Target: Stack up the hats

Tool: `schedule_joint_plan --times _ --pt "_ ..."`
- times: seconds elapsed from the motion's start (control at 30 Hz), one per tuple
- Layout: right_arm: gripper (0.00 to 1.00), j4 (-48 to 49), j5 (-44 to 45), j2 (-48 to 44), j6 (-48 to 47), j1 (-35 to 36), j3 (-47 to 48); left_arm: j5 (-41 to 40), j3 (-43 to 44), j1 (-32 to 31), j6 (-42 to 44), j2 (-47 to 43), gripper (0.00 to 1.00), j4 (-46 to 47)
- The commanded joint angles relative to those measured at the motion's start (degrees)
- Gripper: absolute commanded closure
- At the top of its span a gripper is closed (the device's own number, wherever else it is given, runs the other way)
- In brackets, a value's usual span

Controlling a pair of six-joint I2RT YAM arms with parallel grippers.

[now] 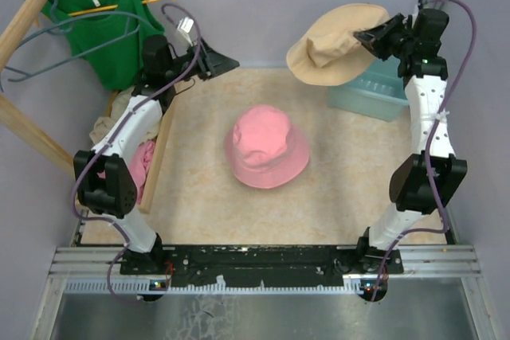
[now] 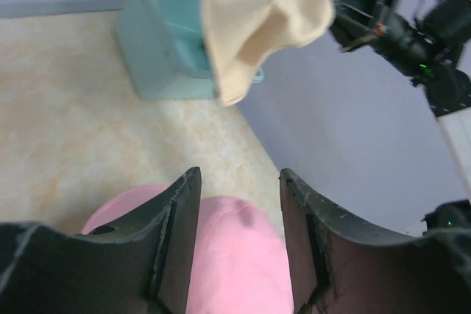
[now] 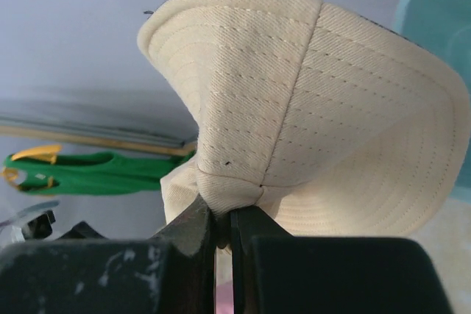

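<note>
While the right hand (image 1: 374, 37) pinches the beige bucket hat (image 1: 331, 52) aloft, upper right, for stacking, the left hand (image 1: 229, 62) gapes toward the beige hat.

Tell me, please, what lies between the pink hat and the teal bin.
Only bare table separates the pink hat and teal bin in the top view.
</note>
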Motion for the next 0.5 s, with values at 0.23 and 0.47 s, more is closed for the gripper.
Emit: schedule_joint_plan --times 0.23,0.47 --pt "1.0 19.7 -16.9 -8.3 20.8 6.2 -7.1 -0.2 9.0 -6.1 -1.7 -0.2 0.4 0.0" --pt "1.0 28.6 -25.8 -8.6 24.9 6.8 -11.5 1.4 10.8 -3.2 -1.0 -0.7 0.39 -0.3"
